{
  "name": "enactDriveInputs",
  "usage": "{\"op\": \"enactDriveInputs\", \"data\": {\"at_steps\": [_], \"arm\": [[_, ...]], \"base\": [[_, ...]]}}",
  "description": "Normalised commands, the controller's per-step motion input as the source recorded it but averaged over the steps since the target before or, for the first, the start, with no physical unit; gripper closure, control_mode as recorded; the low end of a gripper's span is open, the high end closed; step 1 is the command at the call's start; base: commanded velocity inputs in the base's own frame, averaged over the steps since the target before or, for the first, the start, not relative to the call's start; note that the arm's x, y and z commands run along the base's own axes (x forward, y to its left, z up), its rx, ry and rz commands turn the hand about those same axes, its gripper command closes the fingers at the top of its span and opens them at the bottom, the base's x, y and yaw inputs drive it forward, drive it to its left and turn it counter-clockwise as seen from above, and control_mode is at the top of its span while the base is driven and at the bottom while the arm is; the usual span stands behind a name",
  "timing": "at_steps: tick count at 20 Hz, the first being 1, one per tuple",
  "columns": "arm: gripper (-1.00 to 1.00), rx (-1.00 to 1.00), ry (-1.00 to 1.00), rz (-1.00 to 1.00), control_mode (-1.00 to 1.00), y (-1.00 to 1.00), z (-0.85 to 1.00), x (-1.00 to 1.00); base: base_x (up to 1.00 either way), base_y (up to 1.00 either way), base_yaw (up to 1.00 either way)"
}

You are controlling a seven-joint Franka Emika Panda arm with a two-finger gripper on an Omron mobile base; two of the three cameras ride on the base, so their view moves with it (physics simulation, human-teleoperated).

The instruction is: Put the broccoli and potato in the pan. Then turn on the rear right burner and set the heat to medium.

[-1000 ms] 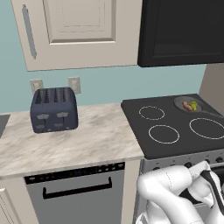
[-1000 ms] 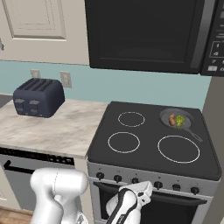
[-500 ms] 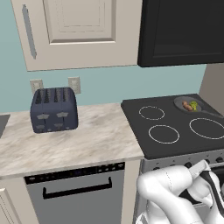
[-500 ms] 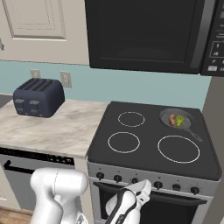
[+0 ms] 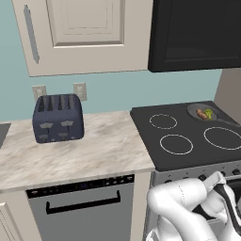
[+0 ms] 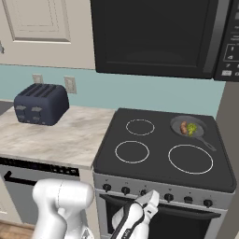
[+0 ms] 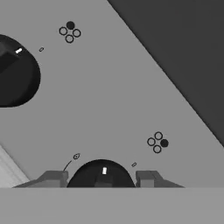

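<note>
At the stove's front panel [image 6: 163, 186], gripper [image 7: 103, 178] straddles a dark knob [image 7: 101, 173], jaws apart on both sides, contact unclear. Pan [image 6: 198, 132] sits on rear right burner, holding potato [image 6: 183, 127] beside broccoli [image 6: 192, 129].

Arm: folded low before the stove front [image 6: 163, 196]. Gripper [image 7: 103, 178]: fingers parted, straddling a dark control knob [image 7: 101, 174].

Left base view looks forward and down from behind the arm's left; right base view from its right. Both share the stove [image 5: 188, 136] [image 6: 163, 147] and toaster [image 5: 58, 117] [image 6: 41, 103]. Hand view sits close against the stove's control panel [image 7: 113, 96].
</note>
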Motion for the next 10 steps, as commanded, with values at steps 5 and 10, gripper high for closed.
{"op": "enactDriveInputs", "data": {"at_steps": [5, 10], "arm": [[1.00, -0.18, 0.00, -0.03, -1.00, 0.00, 0.00, 0.00], [1.00, -0.18, 0.00, -0.03, -1.00, 0.00, 0.00, 0.00]], "base": [[0.00, 0.00, 0.00], [0.00, 0.00, 0.00]]}}
